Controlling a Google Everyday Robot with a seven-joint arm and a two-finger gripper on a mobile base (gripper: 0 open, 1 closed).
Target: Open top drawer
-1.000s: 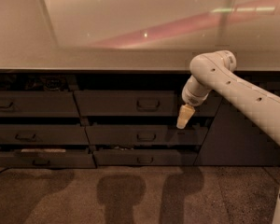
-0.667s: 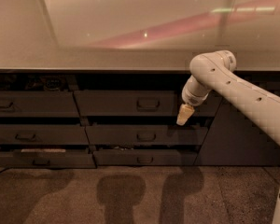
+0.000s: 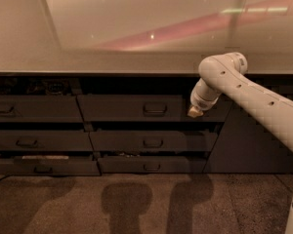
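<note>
Drawer cabinet beneath a pale worktop point(image 3: 136, 57), seen from the front; the arm point(image 3: 254, 96) is reaching in from the right, and the tool point(image 3: 194, 112) is hanging in front of the right part of the top drawer point(image 3: 117, 108), near its loop handle point(image 3: 155, 109), to the right of it and at about the same height, but apart from it; whether the tool is released or clenched cannot be told. The top drawer is sitting directly under the worktop edge in the middle bank, above two shorter fronts point(image 3: 136, 141); it is appearing shut or nearly so, with no inner tray showing. The step in hand is judged to be the closing of the tool, with the arm still; no pulling is under way yet. The next move is calling for the tool to finish closing in place, then a straight, level pull outward from the cabinet, so that the drawer is sliding rather than binding.
</note>
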